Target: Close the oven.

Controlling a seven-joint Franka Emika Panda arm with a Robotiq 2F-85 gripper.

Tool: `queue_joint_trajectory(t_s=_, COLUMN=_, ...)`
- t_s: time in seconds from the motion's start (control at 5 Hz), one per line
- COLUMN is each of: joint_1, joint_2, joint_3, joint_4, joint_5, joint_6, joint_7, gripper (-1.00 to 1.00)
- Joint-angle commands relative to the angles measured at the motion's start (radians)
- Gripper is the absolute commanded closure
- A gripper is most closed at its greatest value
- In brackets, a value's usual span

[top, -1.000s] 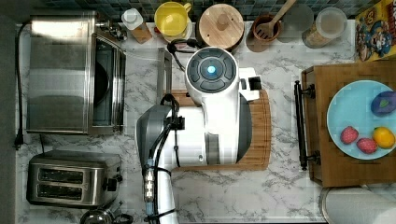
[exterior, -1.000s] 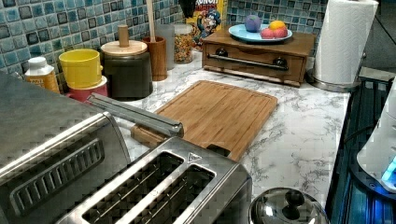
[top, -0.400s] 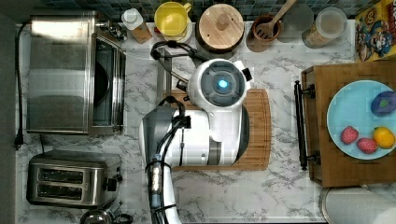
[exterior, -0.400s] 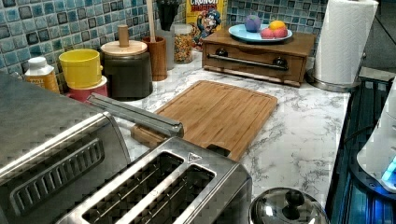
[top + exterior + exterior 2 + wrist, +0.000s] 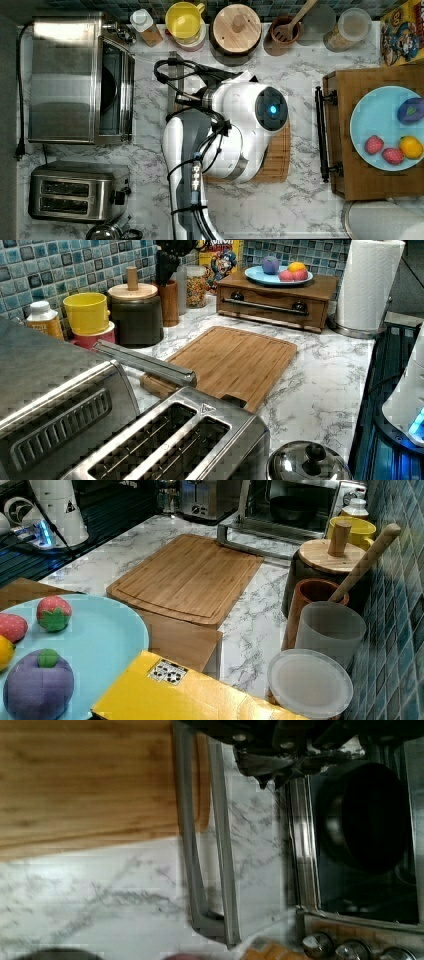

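Pan point(image 5: 367, 817) sits inside the open oven point(image 5: 65, 75).

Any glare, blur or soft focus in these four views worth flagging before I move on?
Top view: bright glare bands on the oven top; the arm's blue light blooms. Left view: the toaster close to the lens looks blocky and soft. Right view: the blue plate and yellow box in the foreground are out of focus. Wrist view: smeared overall, with the oven door glass reflecting or showing marble.
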Motion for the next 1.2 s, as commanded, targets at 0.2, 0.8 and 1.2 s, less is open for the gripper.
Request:
queue_joint_trajectory(t_s=0.2, joint_1=-0.061, joint_2=0.069, joint_3=-0.047, joint_4=-0.026, joint_5=0.354, joint_6=0.023, joint_7=-0.423, gripper=1.00)
queue_joint_trajectory(t_s=0.8, joint_1=-0.013, joint_2=0.296, joint_3=-0.061, joint_4=0.070, joint_5=0.414, joint_6=0.085, joint_7=-0.519, gripper=1.00)
queue_joint_trajectory(t_s=1.2, joint_1=-0.043, joint_2=0.294, joint_3=0.000, joint_4=0.066, joint_5=0.588, joint_6=0.143, joint_7=-0.687, gripper=1.00)
